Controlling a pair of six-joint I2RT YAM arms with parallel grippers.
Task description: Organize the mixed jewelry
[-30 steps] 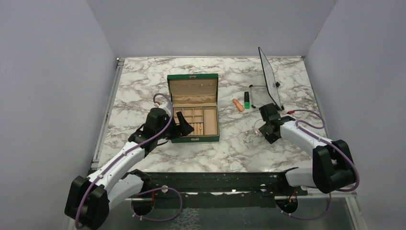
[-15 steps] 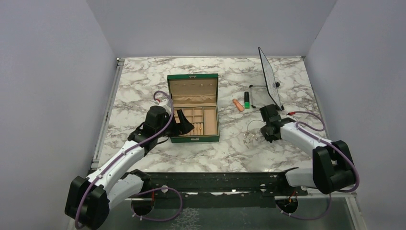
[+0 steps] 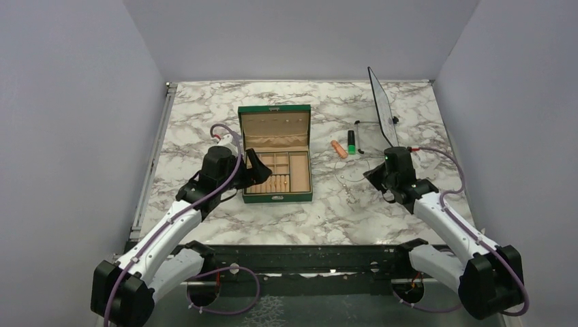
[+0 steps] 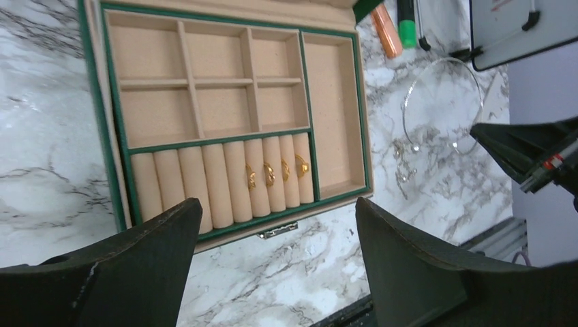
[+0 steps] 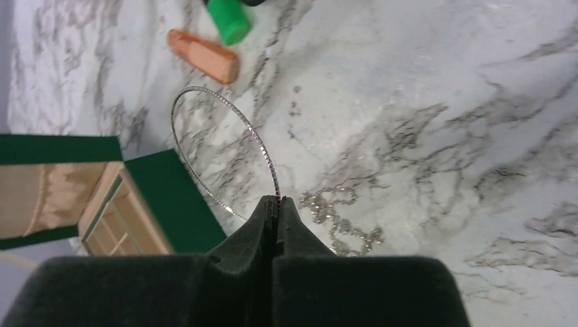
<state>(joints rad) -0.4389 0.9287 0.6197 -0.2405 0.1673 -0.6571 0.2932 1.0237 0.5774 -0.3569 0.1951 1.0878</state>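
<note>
On the worktop (image 3: 327,218), the open box (image 3: 278,198) sits just ahead of the left tool (image 4: 272,208), whose jaws stand wide and empty. The right tool (image 5: 272,199) has just pinched shut on the thin silvery loop (image 5: 253,136) and seems to have lifted it, so it looks ready to carry boxward. A small chain (image 5: 341,218) lies just under that tool; gold rings (image 4: 272,174) already sit in the rolls

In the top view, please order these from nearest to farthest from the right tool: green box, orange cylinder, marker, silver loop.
1. The silver loop: pinched in the right tool, reaching out to its left.
2. The orange cylinder and the marker: farther back and to the left, side by side; too close to call.
3. The box: farthest, at the left.
</note>
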